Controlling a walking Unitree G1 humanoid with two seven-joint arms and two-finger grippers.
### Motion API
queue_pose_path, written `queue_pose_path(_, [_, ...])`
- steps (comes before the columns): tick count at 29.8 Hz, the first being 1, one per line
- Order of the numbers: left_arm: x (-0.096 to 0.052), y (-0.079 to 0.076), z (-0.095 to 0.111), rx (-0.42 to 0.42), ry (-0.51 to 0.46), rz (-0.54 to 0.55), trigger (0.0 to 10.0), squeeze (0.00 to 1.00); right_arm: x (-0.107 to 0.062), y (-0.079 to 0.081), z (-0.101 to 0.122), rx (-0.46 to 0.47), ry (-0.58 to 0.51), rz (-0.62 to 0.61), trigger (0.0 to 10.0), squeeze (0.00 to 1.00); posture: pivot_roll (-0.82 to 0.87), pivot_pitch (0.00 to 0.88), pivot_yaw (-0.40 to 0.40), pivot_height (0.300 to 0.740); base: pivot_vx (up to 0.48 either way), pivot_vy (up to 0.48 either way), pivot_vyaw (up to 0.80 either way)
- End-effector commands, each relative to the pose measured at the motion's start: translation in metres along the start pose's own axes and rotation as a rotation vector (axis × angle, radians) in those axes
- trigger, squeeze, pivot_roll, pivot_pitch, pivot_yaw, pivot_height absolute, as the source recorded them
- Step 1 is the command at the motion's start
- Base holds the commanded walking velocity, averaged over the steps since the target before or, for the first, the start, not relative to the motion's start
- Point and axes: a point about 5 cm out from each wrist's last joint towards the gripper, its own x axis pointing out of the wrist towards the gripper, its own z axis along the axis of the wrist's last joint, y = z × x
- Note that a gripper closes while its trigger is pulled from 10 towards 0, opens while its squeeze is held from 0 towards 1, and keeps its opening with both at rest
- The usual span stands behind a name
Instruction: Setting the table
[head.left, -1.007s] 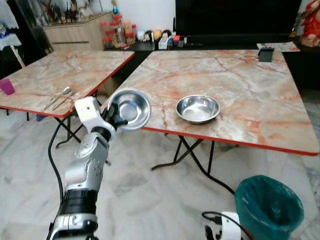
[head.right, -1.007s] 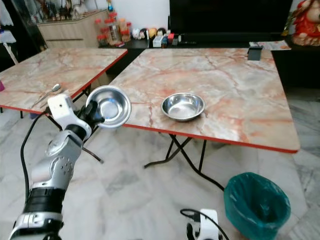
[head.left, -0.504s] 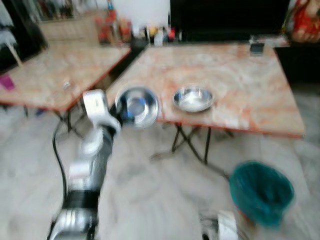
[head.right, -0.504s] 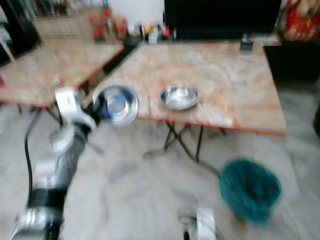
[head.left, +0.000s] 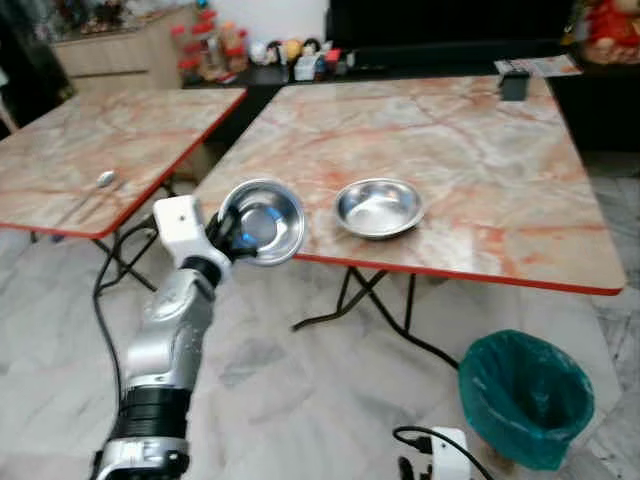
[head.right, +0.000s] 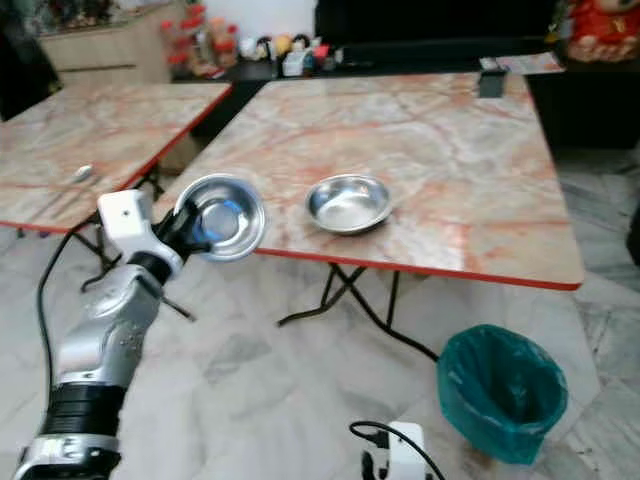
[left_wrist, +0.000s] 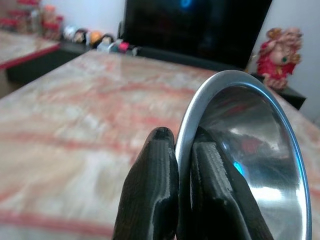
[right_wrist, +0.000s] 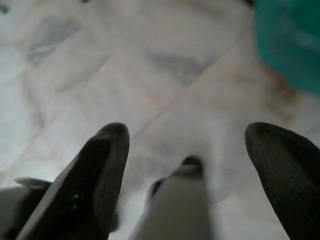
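Steel bowl (head.left: 261, 221) pinched by rim in left gripper (head.left: 229, 236), held tilted just off near edge of worktop (head.left: 520, 190), ready for setting beside second bowl (head.left: 378, 208) already placed there; right gripper (right_wrist: 185, 170) hung idle, fingers spread, nothing held

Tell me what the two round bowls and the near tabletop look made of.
The round silver bowl held in the left hand and the matching bowl on the table look like polished steel: mirror reflections, thin rims. The pink veined tabletop with red edging shows a marble pattern and a slight sheen; stone or printed laminate, I cannot tell.
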Motion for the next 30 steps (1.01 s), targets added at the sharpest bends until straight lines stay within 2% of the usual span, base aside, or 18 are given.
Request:
queue_pose_path(1, [-0.003,0.017,0.013,0.031,-0.033,0.049,10.0,0.0,0.002,0.016,0.003,0.008,-0.012,0.04,10.0,0.0,0.1,0.002,0.117,0.74,0.42,0.0,0.0])
queue_pose_path(9, [-0.004,0.017,0.013,0.035,-0.028,0.035,10.0,0.0,0.002,0.018,0.005,0.014,-0.013,0.035,10.0,0.0,0.09,0.0,0.121,0.74,0.391,0.0,0.0])
queue_pose_path(13, [-0.004,0.016,0.011,0.027,-0.011,0.021,10.0,0.0,0.003,0.018,0.005,0.009,-0.008,0.038,10.0,0.0,0.09,0.0,0.119,0.74,0.0,0.0,0.0])
queue_pose_path(22, [-0.007,0.016,0.009,0.006,-0.016,0.021,10.0,0.0,0.003,0.017,0.006,-0.008,-0.002,0.041,10.0,0.0,0.09,0.0,0.111,0.74,0.0,0.0,-0.69])
queue_pose_path(25, [-0.007,0.02,0.006,0.007,-0.005,0.034,10.0,0.0,0.004,0.018,0.009,-0.011,-0.016,0.045,10.0,0.0,0.09,0.0,0.104,0.74,0.0,0.0,0.0])
queue_pose_path(26, [-0.007,0.024,0.003,-0.015,-0.005,0.048,10.0,0.0,0.004,0.019,0.011,-0.013,-0.02,0.047,10.0,0.0,0.09,0.0,0.1,0.74,0.0,0.0,0.0])
queue_pose_path(30, [-0.016,0.042,-0.018,-0.034,0.04,0.121,10.0,0.0,0.005,0.017,0.018,-0.024,-0.035,0.053,10.0,0.0,0.08,0.0,0.071,0.74,0.0,0.0,0.0])
